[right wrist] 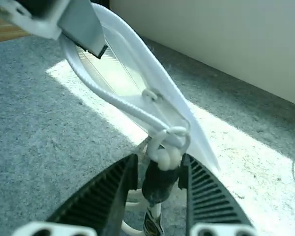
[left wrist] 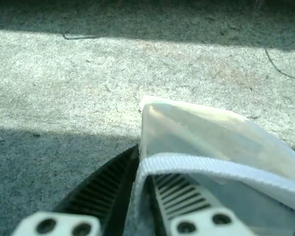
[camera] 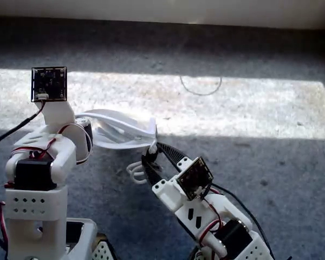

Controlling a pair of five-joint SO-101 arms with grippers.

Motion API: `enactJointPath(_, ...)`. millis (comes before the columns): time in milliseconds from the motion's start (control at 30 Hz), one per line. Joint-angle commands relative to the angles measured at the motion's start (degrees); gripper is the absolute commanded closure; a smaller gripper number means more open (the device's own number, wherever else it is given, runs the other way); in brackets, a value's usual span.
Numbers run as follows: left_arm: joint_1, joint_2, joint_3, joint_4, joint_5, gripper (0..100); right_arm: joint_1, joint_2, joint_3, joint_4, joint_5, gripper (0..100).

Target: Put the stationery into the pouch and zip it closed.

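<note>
At right gripper [right wrist: 158,162], open around the black zipper pull [right wrist: 156,184] at 1 end of the clear pouch [right wrist: 123,73]. At left gripper [left wrist: 143,164], pinched shut on the pouch's opposite edge. Held up between the 2 arms, above grey carpet [camera: 260,179].

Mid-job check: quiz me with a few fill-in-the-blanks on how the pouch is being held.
1. The number of grippers holding the pouch is ____.
2. The left gripper is shut on the pouch's ____ edge band.
3. The zipper pull sits ____ the jaws of the right gripper.
Missing words: one; white; between.
</note>
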Motion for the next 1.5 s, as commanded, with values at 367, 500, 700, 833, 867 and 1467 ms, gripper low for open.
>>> enactJointPath(367,-2.9,-0.6,-0.5,-1.0,-0.4,99,4.4,-0.6,-4.1,1.3,2.9,99.4)
enactJointPath(500,-2.9,-0.6,-0.5,-1.1,-0.4,99,4.2,-0.6,-5.0,7.0,3.2,99.4)
enactJointPath(700,-2.5,-0.9,1.7,-3.5,-0.4,99,4.0,-0.6,-7.1,12.8,9.4,99.3)
enactJointPath(833,-2.5,-0.9,3.3,-6.2,-0.4,97,4.0,-0.6,-7.3,13.8,10.8,99.3)
enactJointPath(867,-2.5,-1.0,3.3,-6.2,-0.2,95,4.0,-0.6,-7.3,14.2,11.3,99.3)
enactJointPath(1467,7.4,-1.0,2.9,-9.3,2.9,82,-1.5,-0.6,-7.3,19.4,17.1,99.3)
